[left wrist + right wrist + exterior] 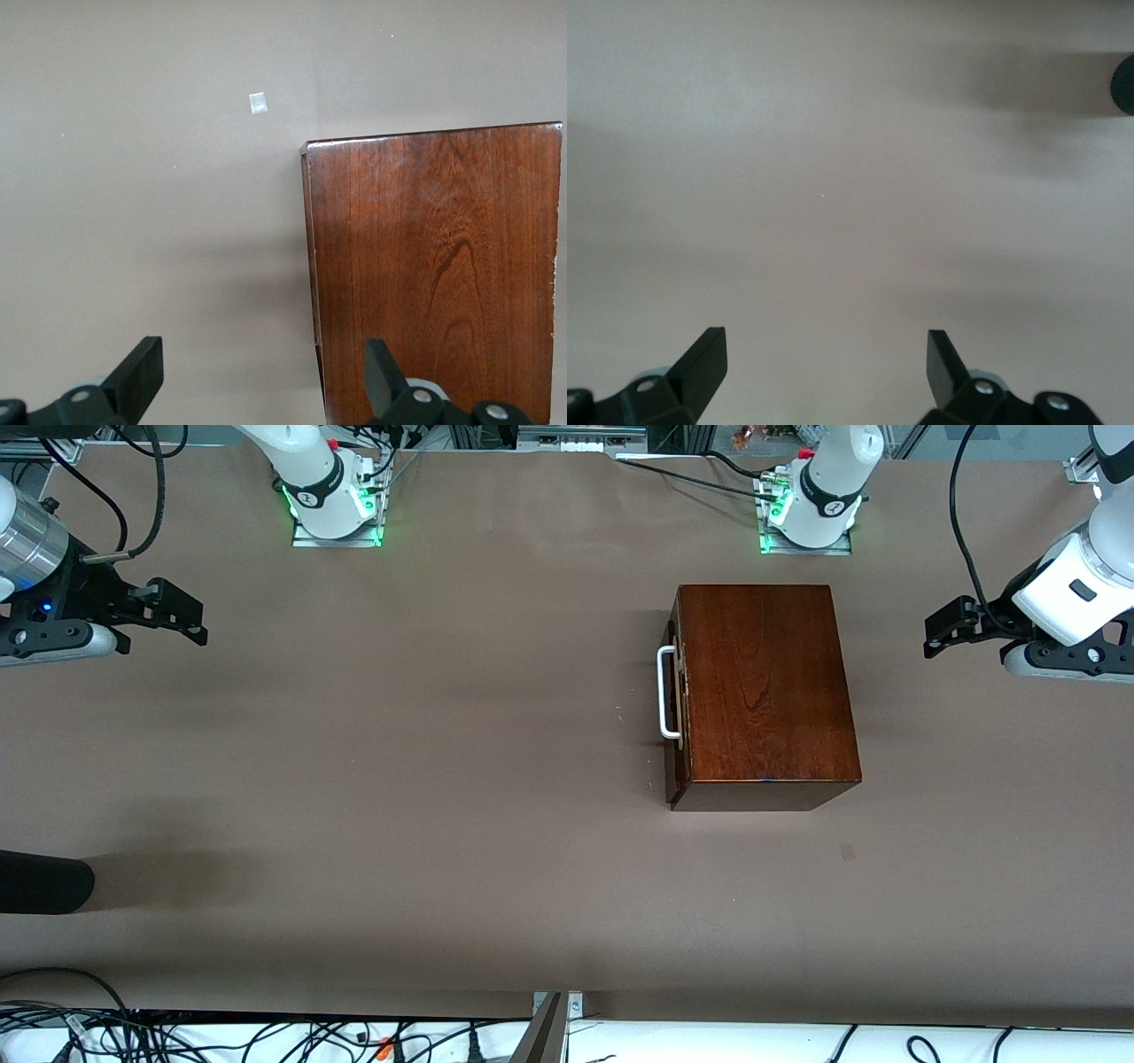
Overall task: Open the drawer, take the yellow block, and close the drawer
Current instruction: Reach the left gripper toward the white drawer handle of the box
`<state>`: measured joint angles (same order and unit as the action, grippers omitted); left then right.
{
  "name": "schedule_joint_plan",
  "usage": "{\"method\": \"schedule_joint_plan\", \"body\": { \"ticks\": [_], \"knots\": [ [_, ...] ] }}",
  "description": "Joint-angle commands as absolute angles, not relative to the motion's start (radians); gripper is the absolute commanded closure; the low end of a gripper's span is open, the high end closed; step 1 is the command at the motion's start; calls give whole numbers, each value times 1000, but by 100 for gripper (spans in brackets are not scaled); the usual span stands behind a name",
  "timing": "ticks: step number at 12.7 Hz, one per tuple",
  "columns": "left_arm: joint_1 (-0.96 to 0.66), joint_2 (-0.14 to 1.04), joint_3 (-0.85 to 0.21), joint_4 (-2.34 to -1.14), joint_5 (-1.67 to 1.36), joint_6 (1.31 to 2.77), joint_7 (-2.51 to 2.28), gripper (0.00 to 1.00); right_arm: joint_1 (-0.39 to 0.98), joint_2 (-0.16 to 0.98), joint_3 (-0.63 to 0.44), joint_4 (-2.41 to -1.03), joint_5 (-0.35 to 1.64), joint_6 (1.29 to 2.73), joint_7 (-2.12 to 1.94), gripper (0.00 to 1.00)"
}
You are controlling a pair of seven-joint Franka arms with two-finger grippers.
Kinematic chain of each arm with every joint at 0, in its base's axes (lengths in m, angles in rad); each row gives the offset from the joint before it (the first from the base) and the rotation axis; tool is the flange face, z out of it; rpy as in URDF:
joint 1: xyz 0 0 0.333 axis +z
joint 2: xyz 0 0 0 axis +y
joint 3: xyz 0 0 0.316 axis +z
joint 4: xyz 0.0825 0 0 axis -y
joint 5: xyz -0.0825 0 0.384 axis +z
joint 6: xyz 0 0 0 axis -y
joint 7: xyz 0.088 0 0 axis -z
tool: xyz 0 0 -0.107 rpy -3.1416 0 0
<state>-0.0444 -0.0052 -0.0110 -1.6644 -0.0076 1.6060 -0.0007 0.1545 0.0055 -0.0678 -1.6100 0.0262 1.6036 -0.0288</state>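
Observation:
The dark reddish-brown wooden box [764, 691] stands on the table in front of the left arm's base. Its drawer [675, 695] is pushed in, and the white bar handle [666, 693] faces the right arm's end of the table. The yellow block is hidden. My left gripper [930, 636] hangs open over the table at the left arm's end, beside the box. In the left wrist view the gripper [263, 354] has the box top [434, 266] under one finger. My right gripper [199, 624] hangs open over bare table [833, 195] at the right arm's end.
A black rounded object [44, 881] juts in over the table edge at the right arm's end, also seen in the right wrist view [1123, 84]. A small tape square [848, 852] lies nearer the front camera than the box. Cables [266, 1036] run below the table's front edge.

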Motion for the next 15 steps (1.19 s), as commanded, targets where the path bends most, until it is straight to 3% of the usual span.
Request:
{"method": "schedule_joint_plan", "body": {
  "ticks": [1, 15],
  "knots": [
    [-54, 9, 3, -1631, -26, 1578, -9, 0, 149, 2, -60, -1603, 18, 1589, -14, 0],
    [-55, 31, -3, -1624, -18, 1506, -5, 0, 149, 2, -60, -1603, 18, 1591, -14, 0]
  ]
}}
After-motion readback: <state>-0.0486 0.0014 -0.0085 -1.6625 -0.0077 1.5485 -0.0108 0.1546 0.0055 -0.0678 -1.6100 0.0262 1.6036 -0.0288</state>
